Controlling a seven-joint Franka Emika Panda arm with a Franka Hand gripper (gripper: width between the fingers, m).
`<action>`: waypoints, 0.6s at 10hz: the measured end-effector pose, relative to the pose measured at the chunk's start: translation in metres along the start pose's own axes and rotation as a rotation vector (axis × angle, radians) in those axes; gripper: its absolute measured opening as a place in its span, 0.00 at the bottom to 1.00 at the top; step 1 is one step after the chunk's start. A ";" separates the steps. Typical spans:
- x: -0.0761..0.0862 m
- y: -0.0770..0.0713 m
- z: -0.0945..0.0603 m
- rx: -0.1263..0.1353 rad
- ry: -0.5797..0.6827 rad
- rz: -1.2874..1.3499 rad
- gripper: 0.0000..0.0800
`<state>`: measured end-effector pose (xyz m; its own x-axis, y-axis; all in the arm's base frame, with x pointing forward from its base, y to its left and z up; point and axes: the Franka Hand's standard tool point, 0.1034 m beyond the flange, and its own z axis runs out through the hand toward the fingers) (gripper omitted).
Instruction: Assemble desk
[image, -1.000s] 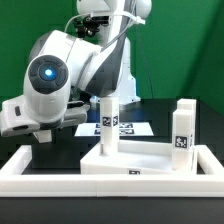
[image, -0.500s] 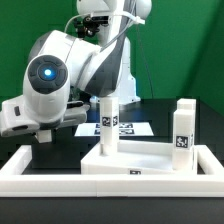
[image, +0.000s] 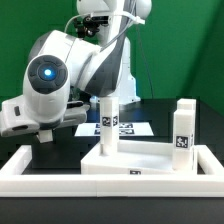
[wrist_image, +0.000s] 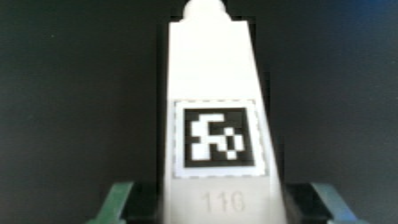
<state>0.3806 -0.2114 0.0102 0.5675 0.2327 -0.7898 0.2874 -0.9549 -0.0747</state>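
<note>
Nothing is shifting between the earlier exterior pictures and this one: arm, legs and tabletop are sitting exactly where they were. Going left to right across the exterior view, I am seeing the arm's big white body filling the left half, then the near leg (image: 106, 125) standing upright at the left rear corner of the tabletop (image: 150, 160), with the gripper (image: 106, 97) off to its left; behind it the marker board (image: 128, 127) is lying flat on the dark table, and toward the exterior view's right a second leg (image: 181, 125) is standing upright on the tabletop's far right side, well apart from the first. The tabletop itself is resting inside the low white wall (image: 30, 165). In the wrist view I am looking straight along another, loose leg, its marker facing the camera and the two fingers (wrist_image: 119, 200) flanking its base, just beside it; whether they are already pressing on it I cannot tell. I am judging this to be the step of picking up that leg. Next I would be wanting a firm clamp, then a steady lift without tipping the leg.
</note>
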 end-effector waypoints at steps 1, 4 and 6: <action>0.000 0.000 0.000 0.000 0.000 0.000 0.36; -0.004 0.000 -0.011 -0.004 0.014 -0.039 0.36; -0.031 -0.004 -0.043 0.036 0.021 -0.031 0.36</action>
<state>0.3954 -0.2066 0.0609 0.5747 0.2657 -0.7740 0.2772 -0.9531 -0.1214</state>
